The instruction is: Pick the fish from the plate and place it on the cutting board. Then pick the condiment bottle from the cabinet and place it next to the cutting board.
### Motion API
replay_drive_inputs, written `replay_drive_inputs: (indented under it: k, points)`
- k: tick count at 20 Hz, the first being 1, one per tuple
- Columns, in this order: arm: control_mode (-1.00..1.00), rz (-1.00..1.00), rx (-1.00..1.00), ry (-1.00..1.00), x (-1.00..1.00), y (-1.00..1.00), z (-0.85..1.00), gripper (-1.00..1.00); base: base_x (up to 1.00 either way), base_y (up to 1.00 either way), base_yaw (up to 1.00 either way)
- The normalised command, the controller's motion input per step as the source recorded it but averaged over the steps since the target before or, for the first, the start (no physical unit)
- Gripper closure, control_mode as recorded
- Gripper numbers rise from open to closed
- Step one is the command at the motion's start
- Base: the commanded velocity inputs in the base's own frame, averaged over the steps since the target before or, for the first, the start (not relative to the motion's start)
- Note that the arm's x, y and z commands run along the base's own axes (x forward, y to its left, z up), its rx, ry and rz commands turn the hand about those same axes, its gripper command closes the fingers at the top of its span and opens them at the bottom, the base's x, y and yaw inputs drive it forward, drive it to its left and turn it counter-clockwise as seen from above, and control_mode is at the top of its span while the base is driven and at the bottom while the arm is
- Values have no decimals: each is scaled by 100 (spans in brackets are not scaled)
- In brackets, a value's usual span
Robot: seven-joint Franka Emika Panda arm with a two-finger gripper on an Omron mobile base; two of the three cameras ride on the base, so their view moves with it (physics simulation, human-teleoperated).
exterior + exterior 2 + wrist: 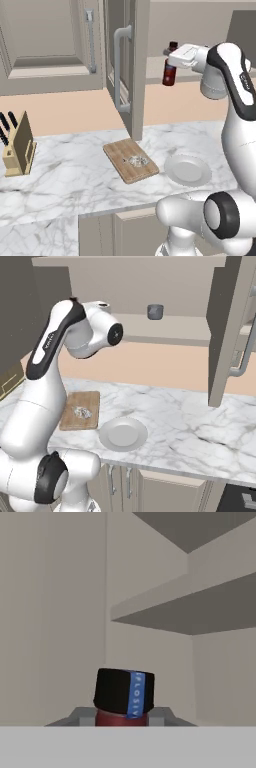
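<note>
While the gripper (172, 64) clamps the condiment bottle (169, 73) at its neck, holding it in front of the open cabinet (127, 75), the fish (135, 160) lies on the cutting board (120, 153) beside the plate (189, 170).

Open cabinet door (125, 75) flanks path; counter (75, 170) free.

I saw flat, even, bright rendered light with no glare. Soft shadow lay under the plate (188, 170) on the worktop (75, 170); the shelf underside above the condiment bottle (123, 697) looked dim.
</note>
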Motion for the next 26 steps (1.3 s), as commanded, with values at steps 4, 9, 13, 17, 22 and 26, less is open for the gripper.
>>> replay_drive_inputs:
  k: [4,9,13,17,22,26]
  points:
    - [-100,1,-1,3,-61,0,-1,100,0,0,0]
    - [-100,1,0,5,-57,0,-13,100,0,0,0]
    - [-100,3,0,2,-56,0,-23,100,0,0,0]
    - [-100,3,0,2,-52,0,-33,100,0,0,0]
    - [-100,3,0,3,-45,0,-51,100,0,0,0]
    - [-100,4,0,4,-32,0,-71,100,0,0,0]
